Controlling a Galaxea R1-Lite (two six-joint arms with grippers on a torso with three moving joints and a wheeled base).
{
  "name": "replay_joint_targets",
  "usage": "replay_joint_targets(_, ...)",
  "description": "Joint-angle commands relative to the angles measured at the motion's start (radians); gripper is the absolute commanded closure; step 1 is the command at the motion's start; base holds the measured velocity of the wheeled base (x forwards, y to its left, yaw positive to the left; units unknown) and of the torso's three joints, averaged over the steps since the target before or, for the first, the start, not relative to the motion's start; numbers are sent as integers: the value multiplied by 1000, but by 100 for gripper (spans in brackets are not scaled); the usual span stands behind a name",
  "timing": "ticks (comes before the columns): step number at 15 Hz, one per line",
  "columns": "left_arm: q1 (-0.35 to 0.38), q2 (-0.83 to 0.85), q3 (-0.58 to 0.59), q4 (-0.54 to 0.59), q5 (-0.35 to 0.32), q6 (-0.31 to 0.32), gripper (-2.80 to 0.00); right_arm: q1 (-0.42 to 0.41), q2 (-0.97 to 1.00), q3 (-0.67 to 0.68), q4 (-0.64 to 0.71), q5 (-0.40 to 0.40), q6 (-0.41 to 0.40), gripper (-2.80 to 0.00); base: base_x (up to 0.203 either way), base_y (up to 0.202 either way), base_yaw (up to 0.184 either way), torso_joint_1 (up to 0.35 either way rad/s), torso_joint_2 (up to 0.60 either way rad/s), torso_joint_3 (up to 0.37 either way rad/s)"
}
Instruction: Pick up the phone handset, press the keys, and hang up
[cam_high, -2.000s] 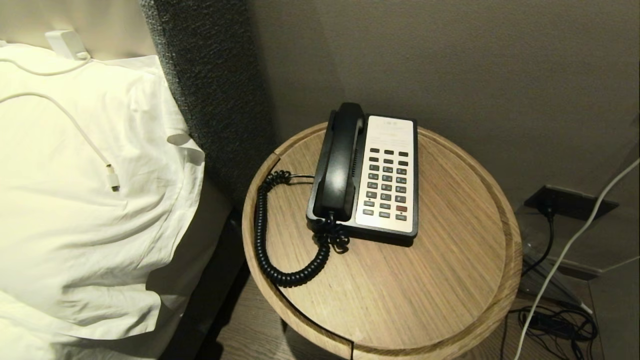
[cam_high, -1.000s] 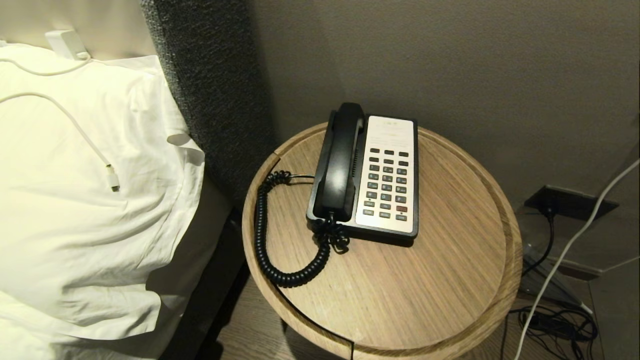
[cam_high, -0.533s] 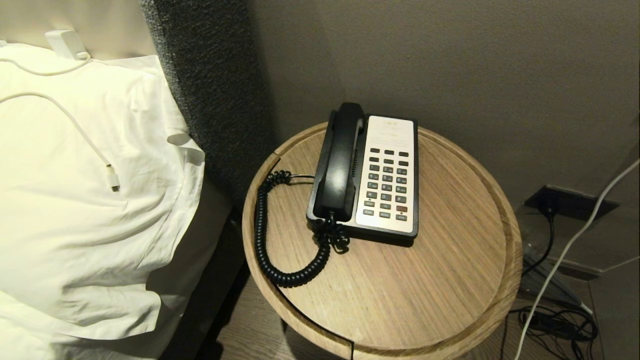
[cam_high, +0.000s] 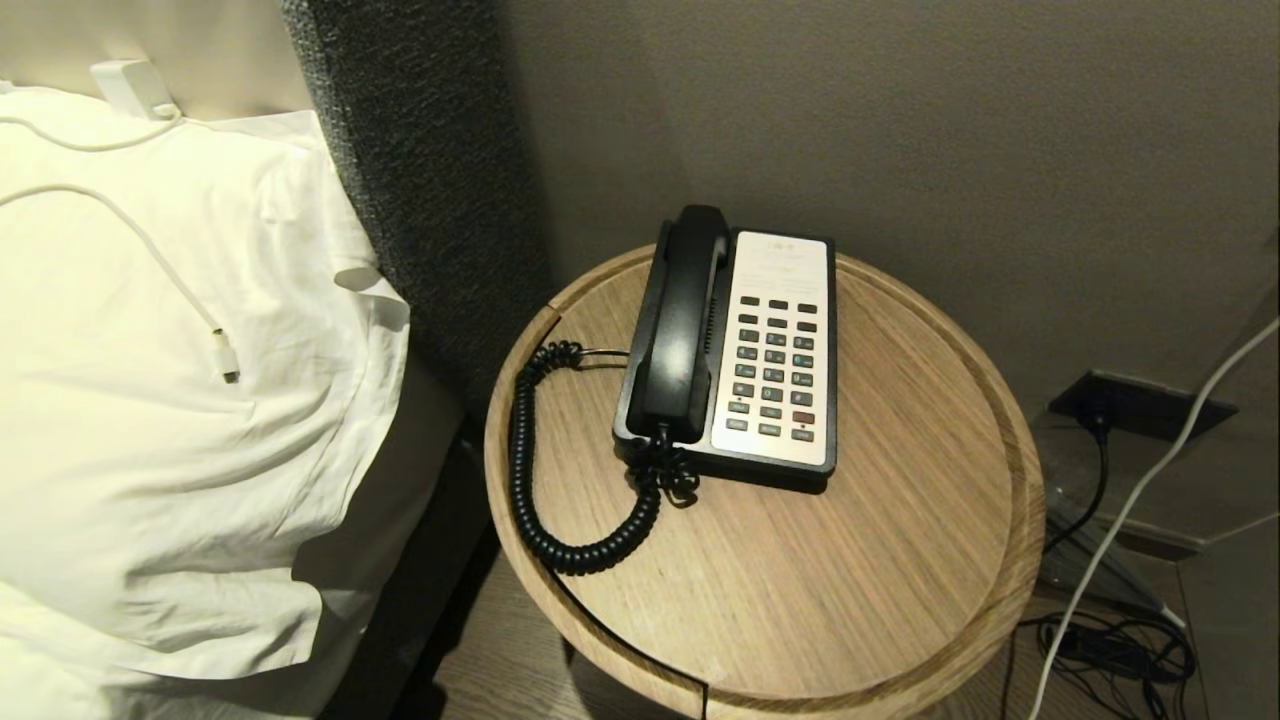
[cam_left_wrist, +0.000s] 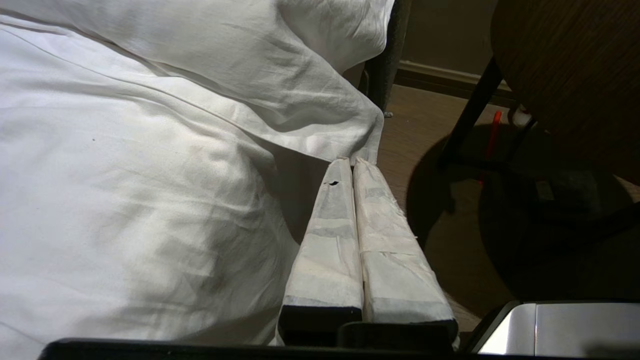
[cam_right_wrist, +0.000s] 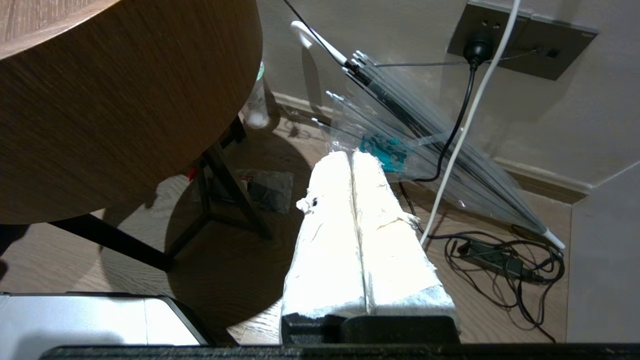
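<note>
Round wooden counter (cam_high: 850, 560) beside a bed, carrying a black-and-white phone base (cam_high: 735, 455). Phone handset (cam_high: 682, 330) seated in its cradle along the base's left side, coiled cord (cam_high: 525, 480) looping from its near end across the wood. Keys (cam_high: 772, 365) in a grid on the white faceplate just right of the handset, one red key near the lower right corner. White pillow (cam_high: 180, 400) on the bed to the left, with a white charging cable (cam_high: 160, 270) lying over it.

Neither arm visible from the head camera. Left gripper (cam_left_wrist: 350, 161) low beside the bed, white-wrapped fingers (cam_left_wrist: 330, 235) clenched together on nothing, tips close to the hanging white sheet (cam_left_wrist: 150, 175), counter's underside up and off to one side of them. Right gripper (cam_right_wrist: 352, 152) low beside the counter's edge, fingers (cam_right_wrist: 385, 240) pressed together and empty, pointing toward a folded clear umbrella (cam_right_wrist: 425, 150) on the floor; black adapter and tangled cables (cam_right_wrist: 505, 260) off to the side, wall socket (cam_right_wrist: 520, 42) beyond the tips. Handset and keys well above both sets of fingers, untouched.
</note>
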Motion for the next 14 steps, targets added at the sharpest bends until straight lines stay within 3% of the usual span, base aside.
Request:
replay_joint_targets(1, 0, 0, 0, 0, 0, -2, 0, 0, 0, 0, 0, 2, 0, 0, 0, 0, 0, 2, 5, 33)
replay_joint_targets(14, 0, 0, 0, -2, 16, -50, 0, 0, 0, 0, 0, 1, -2, 0, 0, 0, 0, 3, 2, 193)
